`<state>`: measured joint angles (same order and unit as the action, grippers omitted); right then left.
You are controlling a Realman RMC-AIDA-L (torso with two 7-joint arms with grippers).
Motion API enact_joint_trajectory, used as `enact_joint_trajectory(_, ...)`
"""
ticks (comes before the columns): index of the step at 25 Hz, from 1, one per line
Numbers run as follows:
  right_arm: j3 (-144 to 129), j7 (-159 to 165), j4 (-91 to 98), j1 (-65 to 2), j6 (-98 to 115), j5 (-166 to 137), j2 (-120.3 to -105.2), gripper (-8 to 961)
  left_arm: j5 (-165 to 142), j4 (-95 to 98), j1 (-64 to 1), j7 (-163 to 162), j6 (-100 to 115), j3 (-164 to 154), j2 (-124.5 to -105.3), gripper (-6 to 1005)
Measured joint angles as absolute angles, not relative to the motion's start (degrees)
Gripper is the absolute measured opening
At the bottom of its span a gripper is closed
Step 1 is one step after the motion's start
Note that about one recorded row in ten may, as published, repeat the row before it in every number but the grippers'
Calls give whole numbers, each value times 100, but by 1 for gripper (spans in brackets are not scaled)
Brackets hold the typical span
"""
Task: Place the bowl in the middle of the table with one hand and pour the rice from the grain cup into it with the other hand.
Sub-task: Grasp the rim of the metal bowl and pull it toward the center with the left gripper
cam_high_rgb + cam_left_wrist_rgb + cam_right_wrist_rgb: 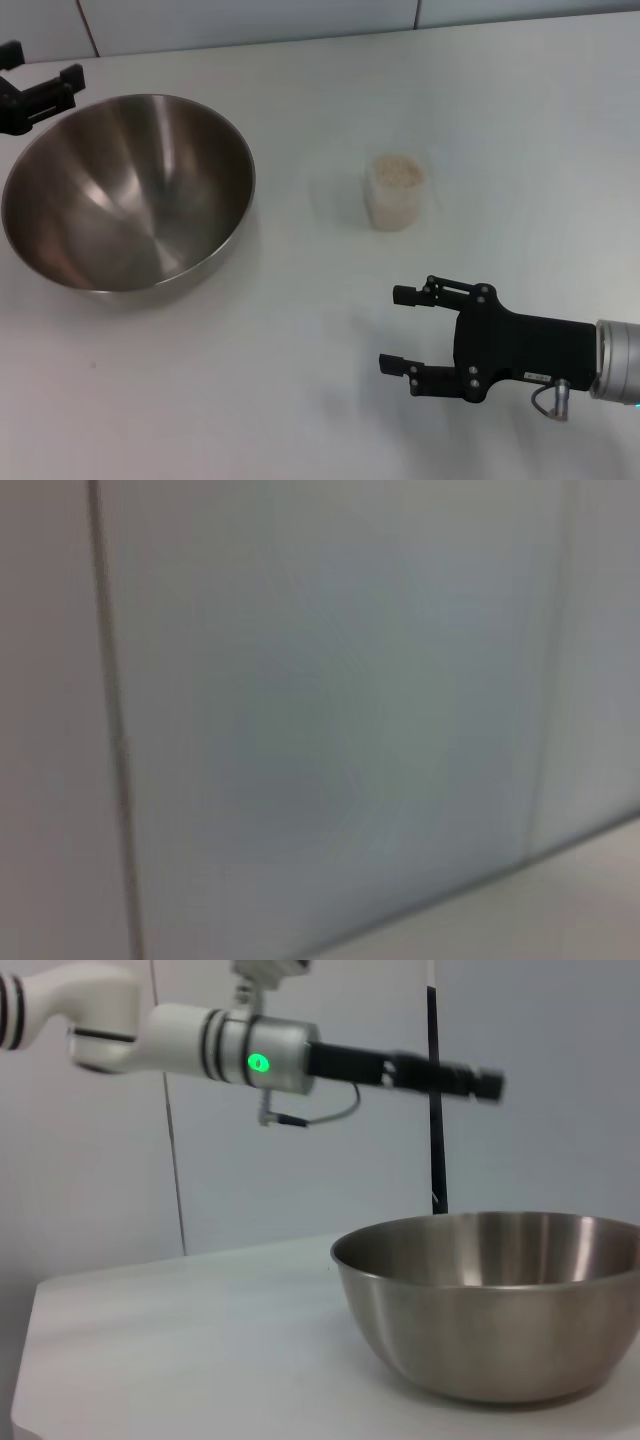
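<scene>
**So, bowl first, cup after**

Bowl [128, 190] sitting far left on the table [300, 380], empty, not centred yet. Left gripper [40, 95] hovering by its far rim, fingers apart, off the metal. Best to pinch the thin rim squarely and slide, no tipping. Cup [397, 192] upright mid-table, full of rice [398, 171]. Right gripper [415, 330] parked near, jaws spread, well apart from cup.

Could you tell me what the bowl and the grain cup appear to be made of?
The bowl looks like polished stainless steel: a silvery wall with soft reflections. The grain cup seems translucent whitish plastic, as the rice shows dimly through its side.
</scene>
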<state>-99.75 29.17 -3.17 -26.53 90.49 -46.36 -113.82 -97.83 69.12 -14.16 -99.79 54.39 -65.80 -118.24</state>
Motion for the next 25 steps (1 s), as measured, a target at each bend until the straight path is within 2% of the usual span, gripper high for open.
enact_joint_trajectory(5,-9976,2920,-316,-2656,9066,-4631,-11382,769,-11712,6433,-2223,-11195,5319,-6248,-11816,812)
enact_joint_trajectory(9,-9975,2921,-310,-2666,9072,-4629,-11382,768,-12414,5971,-2603,-11428,5322,-6008,-11815,813)
enact_joint_trajectory(25,-10003,2935,-297,-2699,9034,-4656,-11389,768,-13237,5913,-2681,-11670,5622,-6012,-11836,778)
